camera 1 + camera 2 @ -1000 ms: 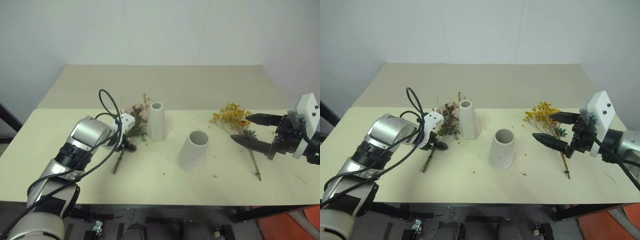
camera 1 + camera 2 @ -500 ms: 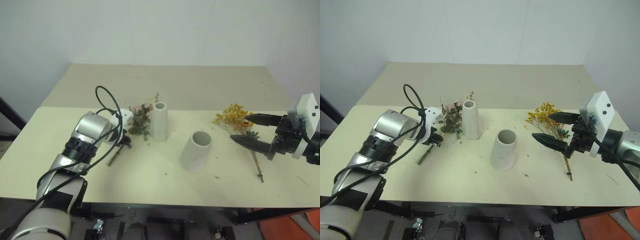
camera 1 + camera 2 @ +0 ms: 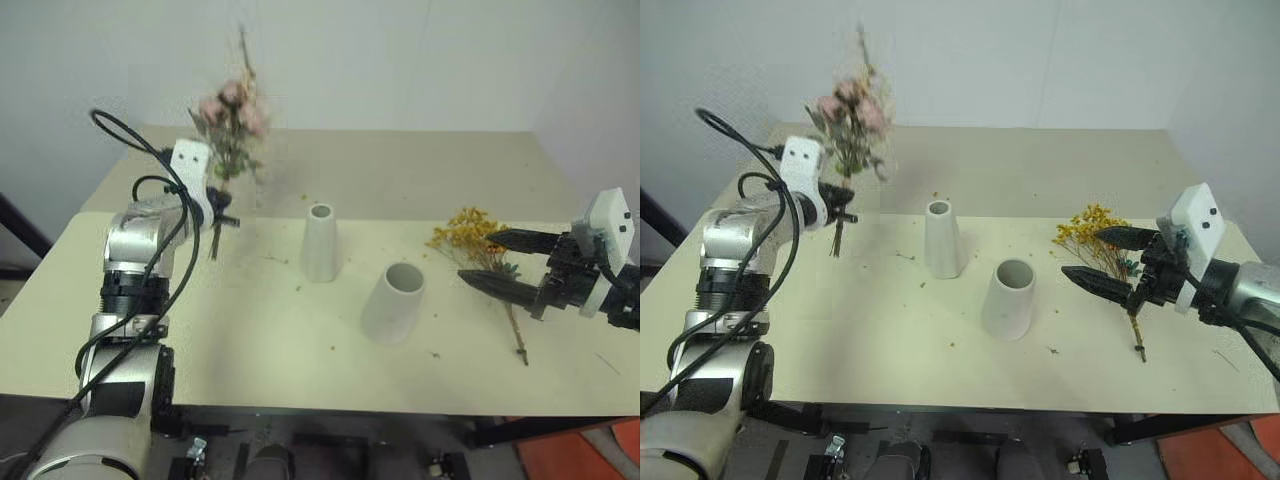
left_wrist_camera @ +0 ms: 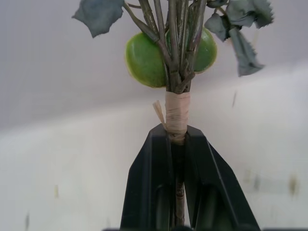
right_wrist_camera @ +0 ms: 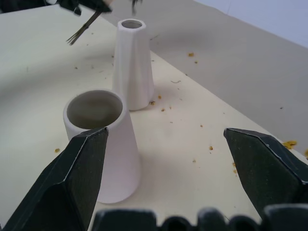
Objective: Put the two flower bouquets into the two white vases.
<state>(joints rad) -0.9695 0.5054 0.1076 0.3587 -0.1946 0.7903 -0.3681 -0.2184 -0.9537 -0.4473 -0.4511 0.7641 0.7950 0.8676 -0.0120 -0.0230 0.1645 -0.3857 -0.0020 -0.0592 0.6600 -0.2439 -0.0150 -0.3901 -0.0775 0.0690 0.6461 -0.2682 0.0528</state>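
My left gripper (image 3: 214,218) is shut on the taped stems of the pink rose bouquet (image 3: 231,120), held upright well above the table at the left; its wrist view shows both fingers (image 4: 154,192) clamping the stems (image 4: 176,115). The tall slim white vase (image 3: 320,243) stands mid-table. The shorter, wider white vase (image 3: 394,302) stands in front of it to the right. The yellow-orange bouquet (image 3: 470,235) lies on the table at the right. Beside its blossoms my right gripper (image 3: 488,261) hovers open and holds nothing. Both vases (image 5: 132,62) (image 5: 103,144) show between its fingers.
The cream table (image 3: 300,350) has petal crumbs scattered around the vases. A lower beige surface (image 3: 400,170) extends behind it up to the white wall. The table's front edge runs a good way in front of the vases.
My left gripper has lifted the rose bouquet off the table, up and to the left, turning it from lying flat to upright. The right gripper has stayed in place.
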